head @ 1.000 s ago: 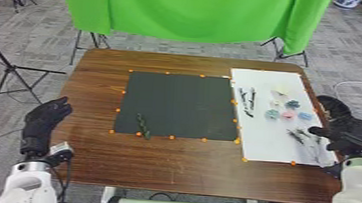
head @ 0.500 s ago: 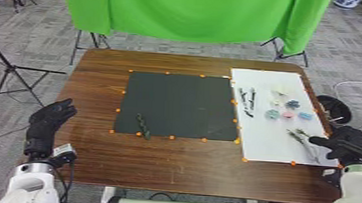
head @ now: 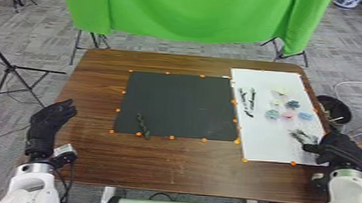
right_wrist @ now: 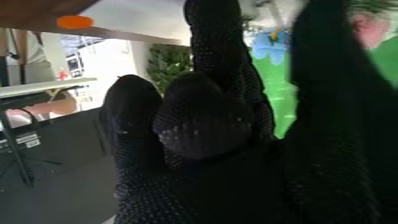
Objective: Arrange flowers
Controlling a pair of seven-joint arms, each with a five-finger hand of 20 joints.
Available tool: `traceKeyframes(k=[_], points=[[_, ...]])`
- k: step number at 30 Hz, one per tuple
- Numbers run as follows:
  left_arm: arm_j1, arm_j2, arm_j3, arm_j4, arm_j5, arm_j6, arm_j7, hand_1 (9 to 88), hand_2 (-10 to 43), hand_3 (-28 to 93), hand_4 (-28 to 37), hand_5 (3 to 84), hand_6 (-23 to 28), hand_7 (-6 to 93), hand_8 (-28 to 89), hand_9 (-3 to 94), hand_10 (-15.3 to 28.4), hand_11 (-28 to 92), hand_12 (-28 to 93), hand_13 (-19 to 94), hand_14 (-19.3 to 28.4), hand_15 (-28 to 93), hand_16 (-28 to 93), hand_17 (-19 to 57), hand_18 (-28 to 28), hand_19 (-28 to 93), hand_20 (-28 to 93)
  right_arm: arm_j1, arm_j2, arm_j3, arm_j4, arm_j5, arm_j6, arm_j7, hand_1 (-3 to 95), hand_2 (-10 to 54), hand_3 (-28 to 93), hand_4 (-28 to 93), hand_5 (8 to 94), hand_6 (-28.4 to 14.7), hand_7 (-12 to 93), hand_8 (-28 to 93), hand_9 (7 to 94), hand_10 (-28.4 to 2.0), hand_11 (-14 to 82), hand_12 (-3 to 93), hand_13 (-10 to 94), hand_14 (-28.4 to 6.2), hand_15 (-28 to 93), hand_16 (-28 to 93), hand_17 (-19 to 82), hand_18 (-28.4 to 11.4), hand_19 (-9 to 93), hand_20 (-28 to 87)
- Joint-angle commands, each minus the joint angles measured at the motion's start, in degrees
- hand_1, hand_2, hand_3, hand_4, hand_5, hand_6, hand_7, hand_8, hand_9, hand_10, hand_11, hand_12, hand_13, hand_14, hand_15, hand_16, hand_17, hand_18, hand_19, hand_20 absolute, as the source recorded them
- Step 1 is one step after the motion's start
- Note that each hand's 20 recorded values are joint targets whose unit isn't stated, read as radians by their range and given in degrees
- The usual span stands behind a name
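Right hand (head: 342,151) at near right corner of white sheet (head: 266,148); grip cannot be told. Left hand (head: 50,118), loosely spread, and dark sprig (head: 142,126): left of sheet.

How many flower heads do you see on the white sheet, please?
6: teal flower, pink flower and blue flower in a row; dark flower and yellow flower beyond; pale flower farthest. Others may be hidden.

Passage, near: broad strip of bare brown table (head: 161,163), between left hand (head: 48,122) and right hand (head: 342,152). Passage, centre: black mat (head: 179,99), open but for one green sprig (head: 142,127), near left. Obstacles, right, on white sheet (head: 266,149): dark stems (head: 251,100) left; flower heads (head: 288,115) right of them; leafy stems (head: 300,136) nearer, close by right hand.
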Motion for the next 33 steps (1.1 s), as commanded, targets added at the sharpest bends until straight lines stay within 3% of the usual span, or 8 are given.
traceKeyframes(k=[1, 11, 19, 26, 33], points=[[0.9, -0.6, 0.13, -0.25, -0.23, -0.38, -0.49, 29.7, -9.5, 66, -28.3, 52.6, 1.0, 20.3, -8, 51.1, 12.9, 21, 14, 43, 15.5, 23, 0, 16.4, 11.8, 12, 27, -0.53, 0.45, 0.01, -0.37, 1.15, 3.42, 0.3, 56.3, -7.6, 62, -16, 74.4, -1.9, 26, 8, 90.5, -9.7, 26.7, 24.6, 94, -1.0, 63, 29, 68, -12.8, 93, 49], [1.56, -0.41, -0.39, -0.72, -0.53, -0.14, -0.91, 29.4, -9.5, 66, -28.3, 52.6, 1.0, 20.2, -8, 51.1, 12.9, 21, 14, 43, 15.6, 23, 0, 16.1, 11.8, 12, 27, 1.55, 0.87, 3.81, -9.58, 5.66, 1.96, -0.89, 56.2, -9.2, 65, -14, 78.2, -3.4, 25, 8, 92.5, -9.6, 28.4, 23.8, 94, -0.6, 65, 26, 70, -11.9, 93, 49], [1.9, 0.05, -0.94, -1.12, -0.3, -0.2, -1.35, 29.3, -9.5, 67, -28.3, 52.6, 1.0, 20.1, -8, 51.1, 12.9, 21, 14, 43, 15.6, 23, 0, 15.8, 11.9, 12, 27, 10.33, -0.05, -5.7, -14.76, 9.59, 2.37, -2.35, 55.8, -9.4, 65, -12, 78.8, -3.6, 25, 9, 93.0, -9.8, 28.2, 24.2, 94, -0.5, 66, 26, 71, -11.4, 93, 48], [2.28, 0.1, -1.24, -1.38, -0.25, -0.37, -1.45, 29.2, -9.5, 67, -28.3, 52.6, 1.1, 19.9, -8, 51.0, 12.8, 21, 14, 43, 15.6, 23, 0, 15.7, 12.0, 12, 27, 25.69, -3.38, -23.26, -11.98, 10.7, 1.67, -4.2, 55.7, -9.5, 65, -12, 79.2, -3.7, 25, 9, 93.4, -10.3, 28.3, 23.8, 94, -0.3, 66, 26, 71, -11.1, 93, 48], [2.13, 0.29, -1.14, -1.42, -0.19, -0.65, -1.63, 29.1, -9.5, 67, -28.3, 52.5, 1.0, 19.9, -8, 50.9, 12.8, 21, 14, 43, 15.5, 22, 0, 15.6, 11.9, 12, 27, 42.5, -8.99, -41.47, -4.61, 11.87, 1.43, -6.04, 55.6, -9.5, 65, -11, 79.5, -3.7, 24, 9, 93.5, -10.5, 28.4, 23.5, 94, -0.3, 66, 25, 71, -10.8, 93, 47]])
